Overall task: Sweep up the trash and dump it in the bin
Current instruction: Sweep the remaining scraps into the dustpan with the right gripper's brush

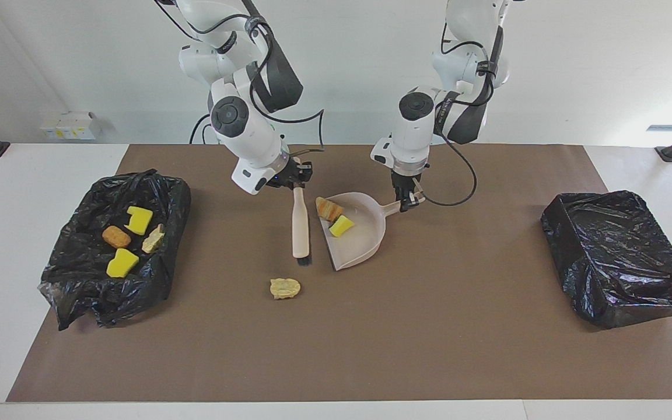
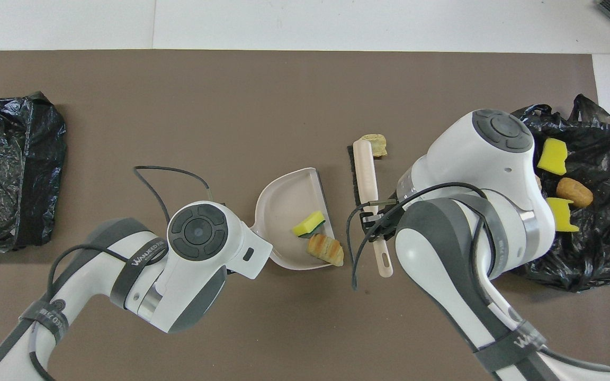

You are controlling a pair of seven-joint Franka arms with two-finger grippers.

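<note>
The right gripper [image 1: 295,178] pinched the beige long-handled brush [image 1: 300,224] at centre frame; the left gripper [image 1: 406,198] clamped the beige plastic dustpan [image 1: 359,242]. One pale foam lump [image 1: 284,287] lay lower down; careless sweeping could scatter it.

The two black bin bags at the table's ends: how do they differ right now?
The bag at the right arm's end lies open and holds four bits of trash, yellow sponge wedges among them. The bag at the left arm's end shows no trash and looks smoother. Both are glossy black plastic.
</note>
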